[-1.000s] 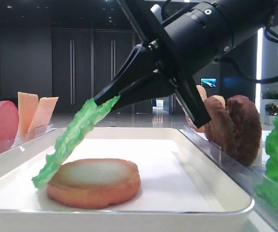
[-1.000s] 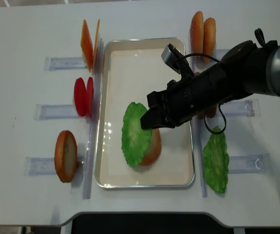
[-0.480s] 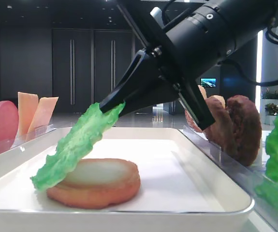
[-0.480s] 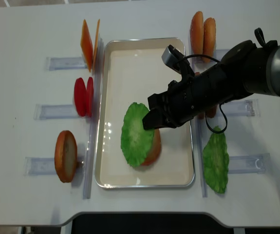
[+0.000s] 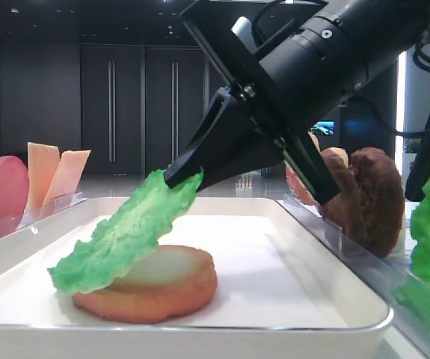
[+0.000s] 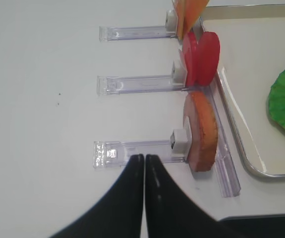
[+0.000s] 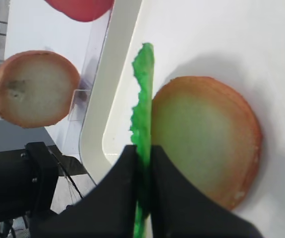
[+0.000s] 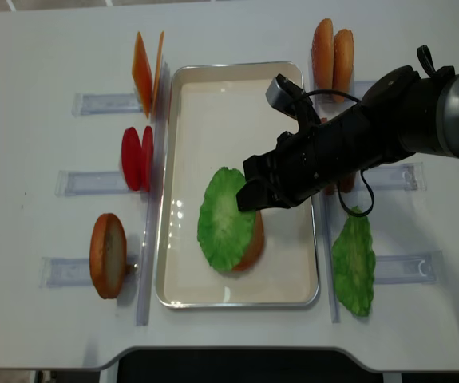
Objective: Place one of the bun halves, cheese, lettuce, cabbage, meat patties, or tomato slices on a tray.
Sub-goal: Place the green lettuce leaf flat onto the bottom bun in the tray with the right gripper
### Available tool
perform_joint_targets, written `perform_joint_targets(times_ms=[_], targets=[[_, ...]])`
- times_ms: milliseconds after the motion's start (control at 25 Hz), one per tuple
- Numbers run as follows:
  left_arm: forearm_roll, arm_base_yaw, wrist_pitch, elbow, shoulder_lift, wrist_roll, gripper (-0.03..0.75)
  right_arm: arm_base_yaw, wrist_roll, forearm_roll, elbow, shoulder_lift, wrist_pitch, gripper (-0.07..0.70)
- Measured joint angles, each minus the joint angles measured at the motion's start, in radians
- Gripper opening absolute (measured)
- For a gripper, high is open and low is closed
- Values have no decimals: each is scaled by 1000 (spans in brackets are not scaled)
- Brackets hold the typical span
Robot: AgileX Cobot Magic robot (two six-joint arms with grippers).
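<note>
On the table's left, a spare bun half [image 8: 108, 255] stands on edge in a clear rack [image 8: 69, 271], with tomato slices [image 8: 137, 158] and cheese [image 8: 147, 73] racked upright behind it, so each can be pinched by its rim. The left gripper [image 6: 143, 166] hangs near that bun half, its jaws pressed together on nothing, apparently parked out of the way.

In the tray [image 8: 183, 287] a bun half [image 5: 162, 288] lies flat, pale face up. The lettuce [image 8: 225, 219] slants over it, its low edge touching the bun's left side and its high edge pinched in the right gripper [image 8: 247, 195], jaws clamped on the leaf. The tilt suggests the leaf is being laid down across the bun rather than dropped. Right of the tray lie another lettuce leaf [image 8: 353, 263] and racked buns [image 8: 332, 53].
</note>
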Motion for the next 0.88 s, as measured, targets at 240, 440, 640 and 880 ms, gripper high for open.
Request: perform_joint_targets(times_ms=[240, 440, 640, 880], targets=[[0, 0, 0, 0, 0, 0, -7, 0, 19, -47, 0, 0, -17, 29], [0, 0, 0, 0, 0, 0, -7, 0, 49, -90, 0, 0, -44, 29], [0, 0, 0, 0, 0, 0, -7, 0, 53, -100, 0, 0, -50, 29], [0, 0, 0, 0, 0, 0, -7, 0, 55, -107, 0, 0, -53, 66]])
